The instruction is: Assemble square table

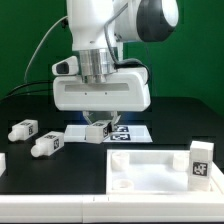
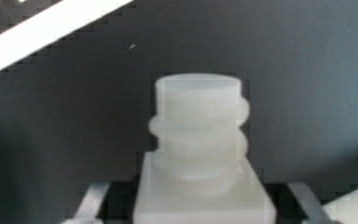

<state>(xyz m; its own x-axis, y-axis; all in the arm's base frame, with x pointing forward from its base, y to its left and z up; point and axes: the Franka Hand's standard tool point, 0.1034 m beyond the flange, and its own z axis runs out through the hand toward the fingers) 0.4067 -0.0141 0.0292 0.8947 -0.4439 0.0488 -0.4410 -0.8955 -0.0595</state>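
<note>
Tool point(image 1: 97, 129) clamps one leg point(image 2: 202, 140); second leg point(image 1: 201, 160) stands upright on slab point(image 1: 150, 172).

Looks along a chunky white leg point(image 2: 197, 140), large and close to the lens. Shows a round, flat-capped far end, then soft stepped ridges, then a wider squared block nearest the camera. Clamps that squared block with the gripper point(image 2: 195, 205), fingers point(image 2: 98, 204) pressed against either side, grey and only partly in view. Takes in dark tabletop point(image 2: 69, 130) all around the leg, blurred. Catches a pale white strip point(image 2: 19, 38) crossing one corner on a diagonal, too soft to identify.
</note>
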